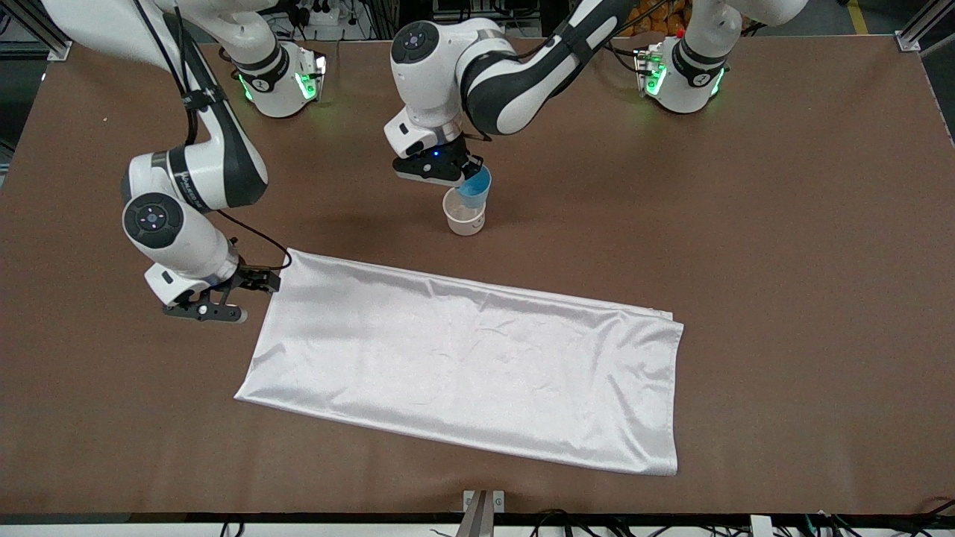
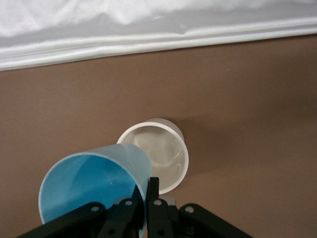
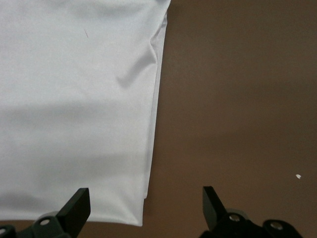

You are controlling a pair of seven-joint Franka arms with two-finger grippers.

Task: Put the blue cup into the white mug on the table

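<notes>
My left pincer (image 1: 468,170) grips the tilted blue cup (image 1: 474,188) by its rim, over the mug (image 1: 464,213), frame center. My right pincer (image 1: 257,287), released, moves away from the cloth's (image 1: 477,365) corner.

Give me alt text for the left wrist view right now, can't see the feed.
The left end effector pinches the rim of the tilted blue cup, held just above and beside the open white mug on the brown table. A white cloth lies past the mug.

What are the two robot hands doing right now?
Left gripper: shut on the blue cup's rim, over the white mug.
Right gripper: open, holding nothing, moving away from the cloth.
</notes>
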